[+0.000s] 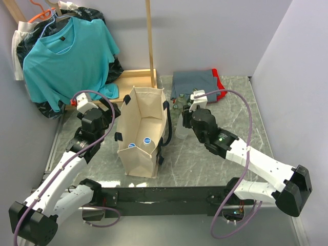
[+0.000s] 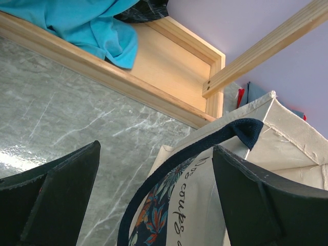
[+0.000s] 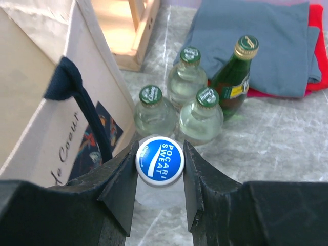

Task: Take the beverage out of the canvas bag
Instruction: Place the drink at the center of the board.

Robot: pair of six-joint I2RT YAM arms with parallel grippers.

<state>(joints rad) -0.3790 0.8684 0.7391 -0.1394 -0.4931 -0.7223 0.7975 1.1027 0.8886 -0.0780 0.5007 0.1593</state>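
step in hand: set-down of the extracted beverage. the right claw [image 3: 160, 166] is closed on the neck of a clear plastic bottle with a round blue-and-white cap [image 3: 159, 160], its fingers pressed against both sides of the cap. the bottle is outside the tall beige canvas bag [image 1: 137, 163], just beside the bag's right wall and its dark strap handle [image 3: 87, 115], over the grey marble tabletop [image 3: 277, 154]. whether its base touches the tabletop cannot be told. directly beyond it stand three clear glass bottles with green caps [image 3: 204, 115] and a dark green glass bottle with a gold cap [image 3: 234, 82] — close neighbours, so lower the held bottle vertically on the near side of the group, with no forward travel. keep it clear of the strap handle, which hangs next to one finger. open the fingers only once the base bears flat; a grip this high on a tall bottle is likely to let it swing or tip. retract straight up. the left claw [image 2: 156, 192] is wide open, just outside the strap and top rim of the bag's left wall and gripping nothing — closing it on that rim would probably steady the bag. two more blue-capped bottles [image 1: 131, 145] stand upright inside the bag.
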